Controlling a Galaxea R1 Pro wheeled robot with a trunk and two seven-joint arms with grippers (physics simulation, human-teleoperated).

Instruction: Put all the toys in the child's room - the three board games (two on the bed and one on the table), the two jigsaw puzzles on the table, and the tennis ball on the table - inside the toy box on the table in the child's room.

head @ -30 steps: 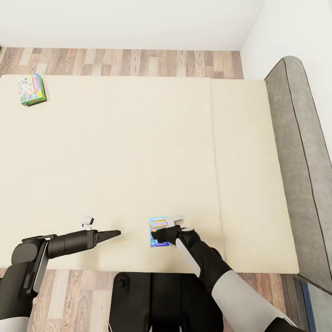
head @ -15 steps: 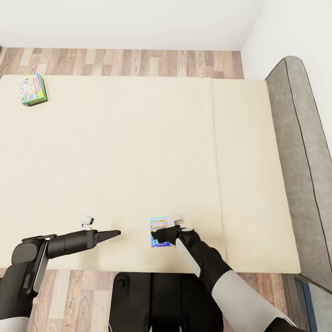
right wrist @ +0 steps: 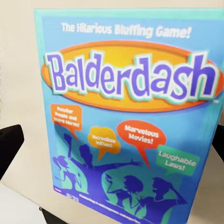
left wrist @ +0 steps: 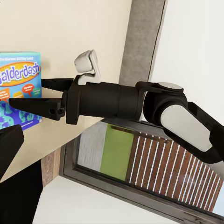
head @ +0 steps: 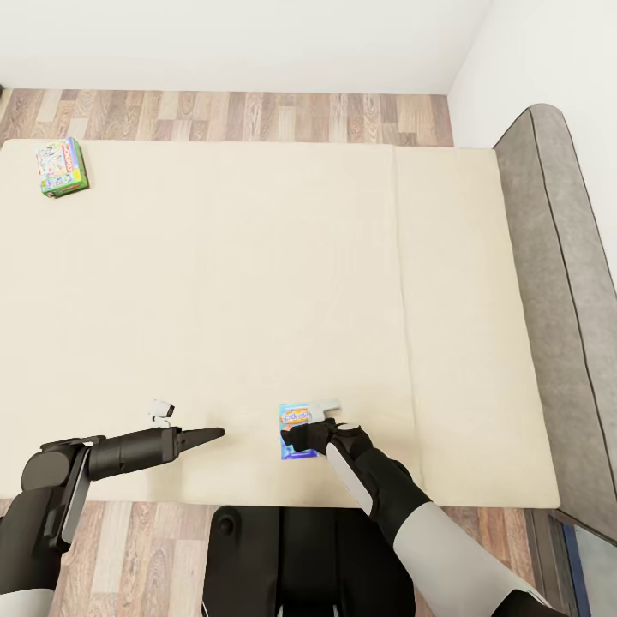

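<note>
A blue Balderdash board game (head: 296, 426) lies flat on the cream bed (head: 257, 283) near its front edge, its cover seen up close in the right wrist view (right wrist: 126, 121). My right gripper (head: 290, 440) is open just over the box, one dark finger (right wrist: 9, 149) off each side of it. The left wrist view catches one of those spread fingers (left wrist: 51, 84) in front of the box (left wrist: 16, 74). My left gripper (head: 214, 434) is open, held low over the bed to the box's left, holding nothing. A second, green board game (head: 61, 167) lies at the bed's far left corner.
A grey padded headboard (head: 557, 300) runs along the bed's right side. Wooden floor (head: 257, 116) and a white wall lie beyond the far edge. My base (head: 291, 557) stands against the bed's front edge.
Nothing has moved apart from a very slight shift of the whole view.
</note>
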